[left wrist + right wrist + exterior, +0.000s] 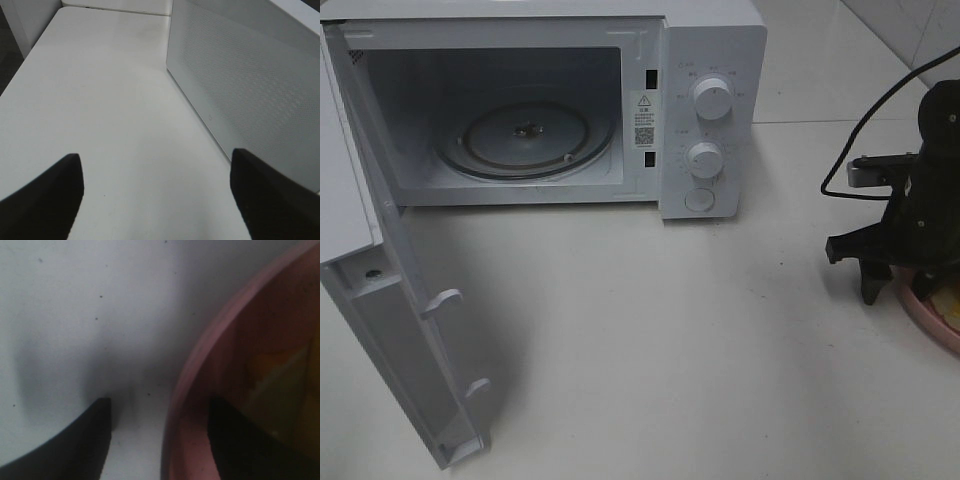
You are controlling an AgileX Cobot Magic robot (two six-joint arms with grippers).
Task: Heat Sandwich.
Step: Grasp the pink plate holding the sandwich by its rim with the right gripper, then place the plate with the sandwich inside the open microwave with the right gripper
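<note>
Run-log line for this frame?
microwave: door open, turntable bare | sandwich: on pink plate | right gripper: open, astride plate rim | left gripper: open, empty

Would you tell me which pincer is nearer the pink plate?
Right. The right pincer straddles the rim of the pink plate; the left pincer hangs beside the open microwave door, far off.
</note>
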